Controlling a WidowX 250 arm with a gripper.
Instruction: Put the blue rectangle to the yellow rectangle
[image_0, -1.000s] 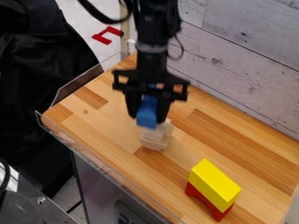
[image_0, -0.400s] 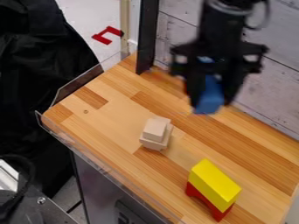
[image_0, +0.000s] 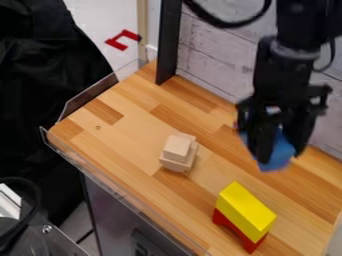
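I've got the blue rectangle (image_0: 277, 161) pinched in the end effector (image_0: 279, 150), a finger on either side of it, and I'm reading it as a light, stiff block, probably smooth enough to twist if the pinch is shallow. Nothing fragile here, so a firm squeeze costs me nothing! The place to hold it is across its two long side faces, near the middle, leaving the bottom free to set down.

And where is it? Right between the fingertips, its lower end poking out beneath them, hanging at a bit of a tilt, up and slightly right of the yellow rectangle (image_0: 246, 211) in the camera view, well apart from it. That yellow rectangle is my landmark, sitting on a red arch (image_0: 228, 223) on the table (image_0: 137, 132). I judge the carry is on, and next comes bringing the blue across, straightening it, then lowering gently.
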